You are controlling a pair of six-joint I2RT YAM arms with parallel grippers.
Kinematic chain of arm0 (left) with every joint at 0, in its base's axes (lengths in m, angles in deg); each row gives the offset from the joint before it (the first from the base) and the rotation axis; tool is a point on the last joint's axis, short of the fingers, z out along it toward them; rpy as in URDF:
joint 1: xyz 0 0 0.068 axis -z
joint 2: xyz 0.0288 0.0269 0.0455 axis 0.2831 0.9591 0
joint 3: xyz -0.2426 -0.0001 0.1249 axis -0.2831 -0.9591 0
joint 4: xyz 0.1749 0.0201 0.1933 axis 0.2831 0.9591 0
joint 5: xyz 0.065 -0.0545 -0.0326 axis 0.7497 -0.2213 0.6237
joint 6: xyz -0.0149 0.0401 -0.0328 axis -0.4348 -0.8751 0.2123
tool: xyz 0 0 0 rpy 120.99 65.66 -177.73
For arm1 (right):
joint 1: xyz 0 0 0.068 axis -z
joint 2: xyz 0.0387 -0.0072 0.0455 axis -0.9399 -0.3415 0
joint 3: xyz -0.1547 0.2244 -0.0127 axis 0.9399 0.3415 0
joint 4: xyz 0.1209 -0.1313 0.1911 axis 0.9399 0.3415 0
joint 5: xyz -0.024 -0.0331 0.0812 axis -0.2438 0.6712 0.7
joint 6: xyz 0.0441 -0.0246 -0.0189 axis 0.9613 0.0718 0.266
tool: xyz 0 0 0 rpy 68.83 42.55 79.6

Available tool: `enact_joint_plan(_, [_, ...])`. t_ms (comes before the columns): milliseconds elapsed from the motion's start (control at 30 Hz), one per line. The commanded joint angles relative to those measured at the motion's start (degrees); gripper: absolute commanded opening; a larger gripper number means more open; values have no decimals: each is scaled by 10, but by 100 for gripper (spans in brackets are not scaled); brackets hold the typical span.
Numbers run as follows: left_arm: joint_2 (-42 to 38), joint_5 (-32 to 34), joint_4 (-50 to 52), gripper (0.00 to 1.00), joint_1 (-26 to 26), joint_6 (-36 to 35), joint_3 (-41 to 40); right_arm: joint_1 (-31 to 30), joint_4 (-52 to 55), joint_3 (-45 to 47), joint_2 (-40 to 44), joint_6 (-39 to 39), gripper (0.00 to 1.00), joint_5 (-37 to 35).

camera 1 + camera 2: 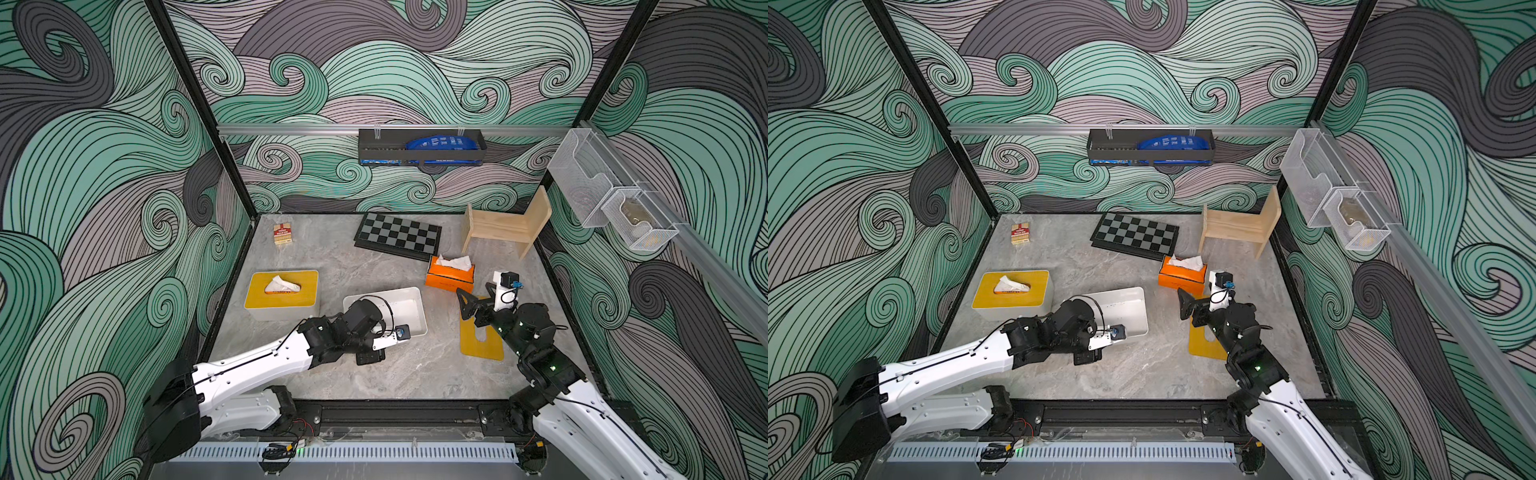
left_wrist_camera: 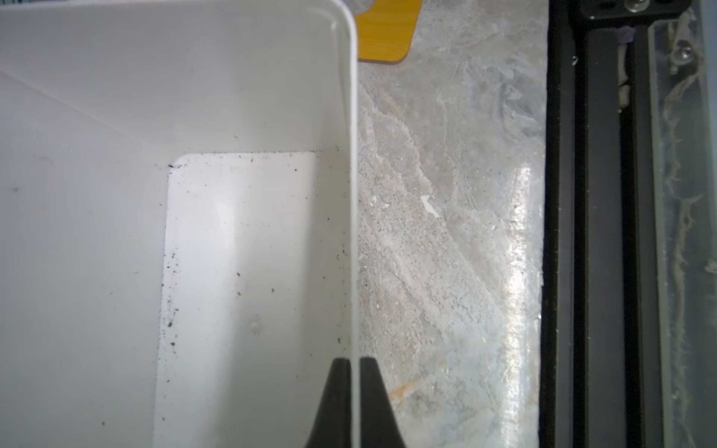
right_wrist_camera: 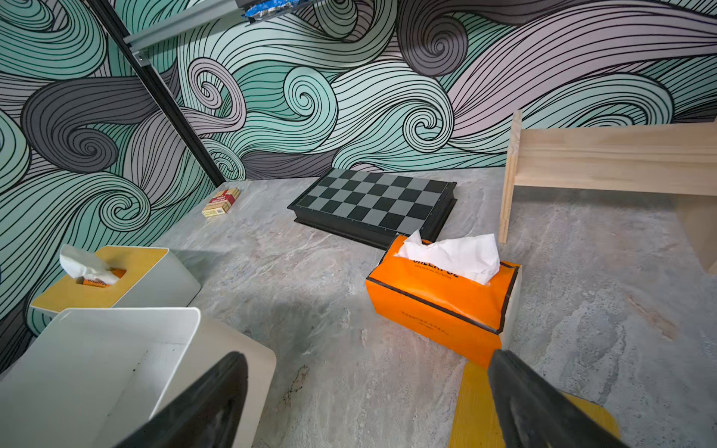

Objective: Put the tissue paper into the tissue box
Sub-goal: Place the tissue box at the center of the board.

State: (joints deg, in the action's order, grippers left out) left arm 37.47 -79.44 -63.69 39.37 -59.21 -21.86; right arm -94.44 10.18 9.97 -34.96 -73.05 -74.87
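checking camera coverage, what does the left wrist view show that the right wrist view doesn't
Only the left wrist view: the left gripper shut on the wall of the white box, plus the black frame rail. Only the right wrist view: the open right gripper, the orange tissue pack, the chessboard, the wooden stand, the small card box and the lidded tissue box. Both: the white box, the loose yellow lid and the marble table.
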Motion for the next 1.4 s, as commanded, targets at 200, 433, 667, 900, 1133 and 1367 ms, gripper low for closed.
enact_joint_plan(200, [69, -27, -45, 0, 3, -17, 15, 3, 4, -41, -33, 0, 100, 55])
enact_joint_plan(433, [111, -39, -60, 1, 3, -20, 16, 2, 3, -65, -63, -13, 100, 79])
enact_joint_plan(667, [129, -29, -70, 34, 3, -16, 15, 2, 3, -81, -88, -30, 100, 98])
enact_joint_plan(900, [100, -9, -69, 81, 3, -3, 35, 2, 5, -117, -157, -72, 100, 131])
enact_joint_plan(1133, [5, 13, -109, 92, 3, 2, 33, 18, 40, -242, -347, -146, 100, 142])
enact_joint_plan(1367, [-115, 78, -195, 95, 3, 32, -35, 99, 144, -400, -518, -164, 100, 107])
